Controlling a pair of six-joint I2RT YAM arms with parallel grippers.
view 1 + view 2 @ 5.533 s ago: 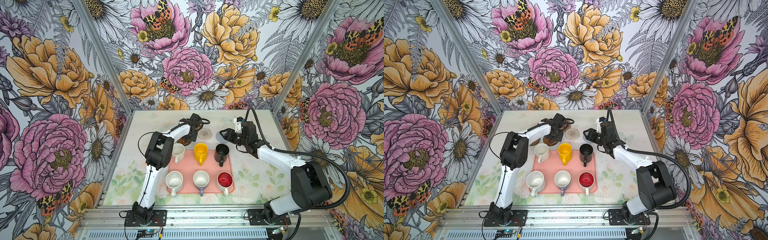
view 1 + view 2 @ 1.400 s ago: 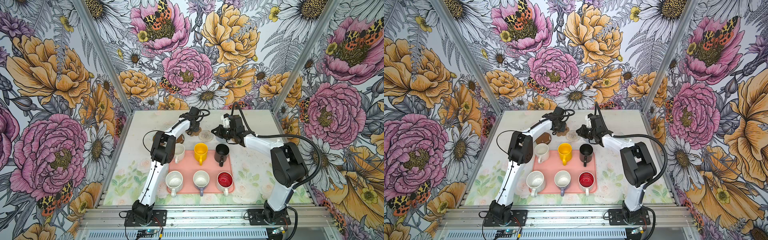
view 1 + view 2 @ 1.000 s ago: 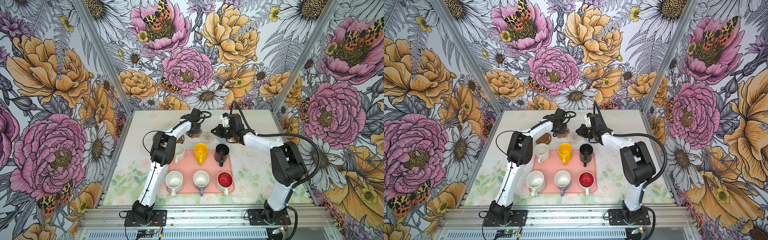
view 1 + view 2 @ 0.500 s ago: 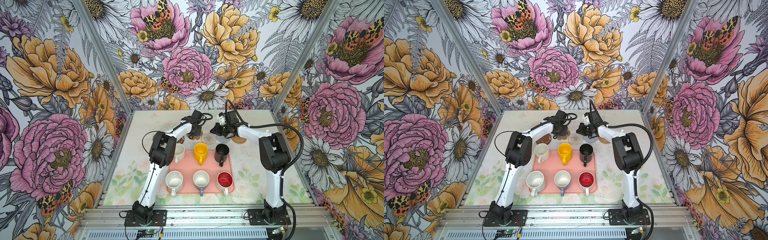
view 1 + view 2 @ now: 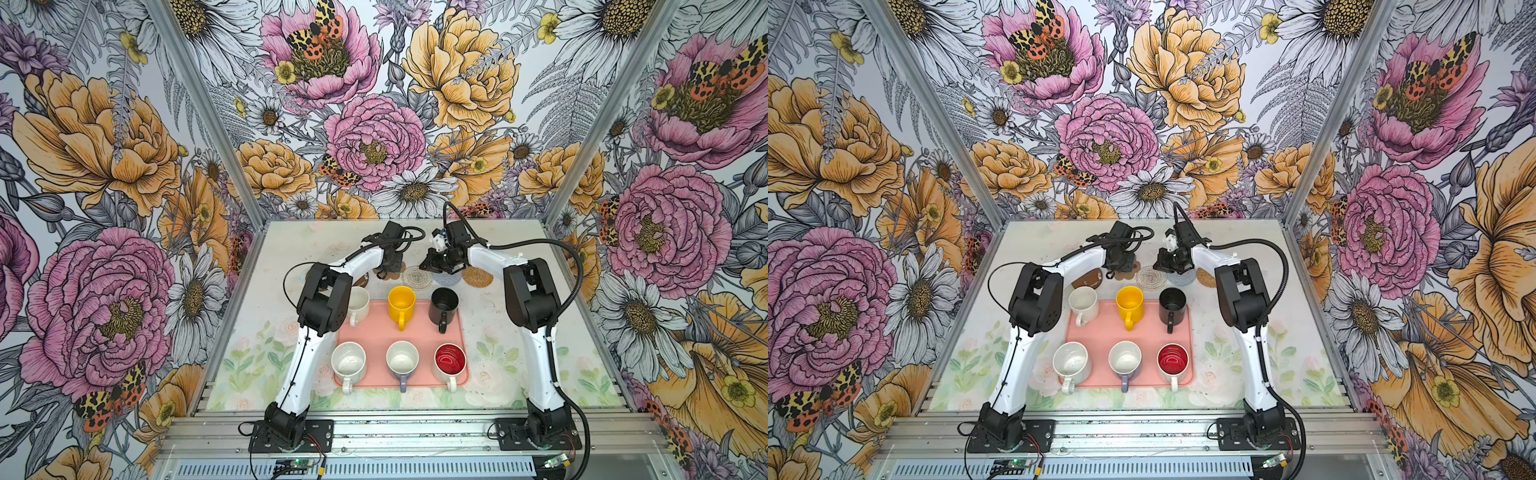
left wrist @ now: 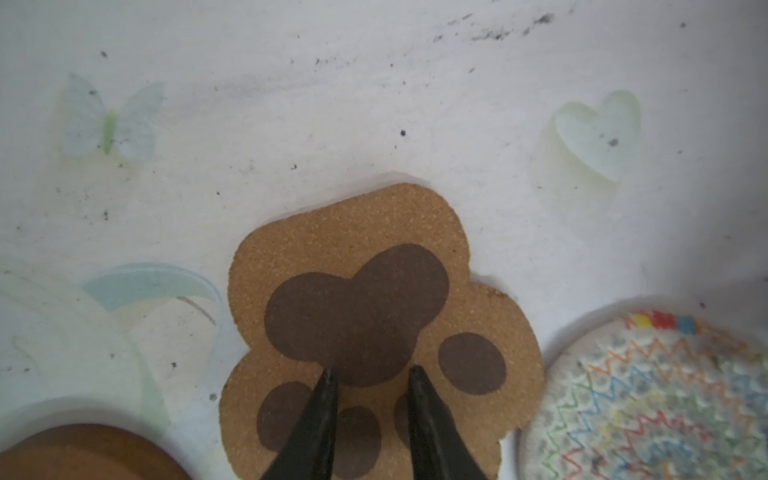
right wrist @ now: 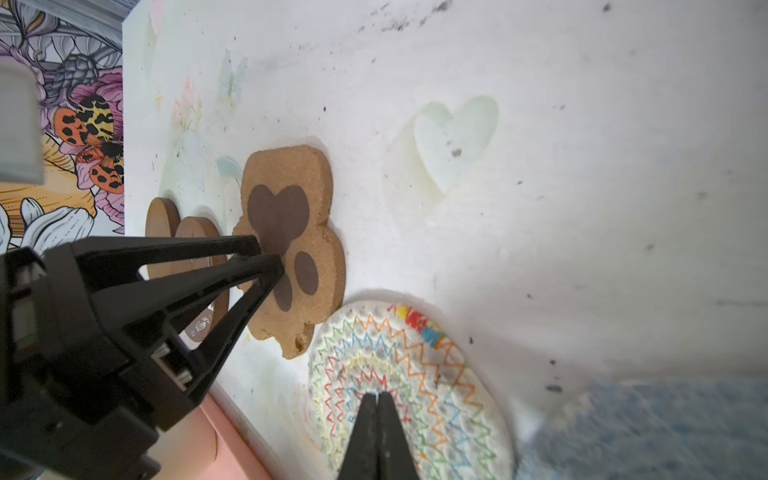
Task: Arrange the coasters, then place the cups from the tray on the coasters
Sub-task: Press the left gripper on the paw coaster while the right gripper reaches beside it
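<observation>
Both arms have swung inward since the earlier frames, and the coasters now lie in a row above the tray (image 5: 419, 332). We see the left gripper (image 6: 372, 374) narrowly parted and holding nothing, its tips over the paw coaster (image 6: 345, 257) at lower centre of the wrist frame. Our right gripper (image 7: 378, 399) is closed tight and empty, tips down at the patterned disc (image 7: 415, 365) just right of the paw. We judge the left arm nearer the paw.
</observation>
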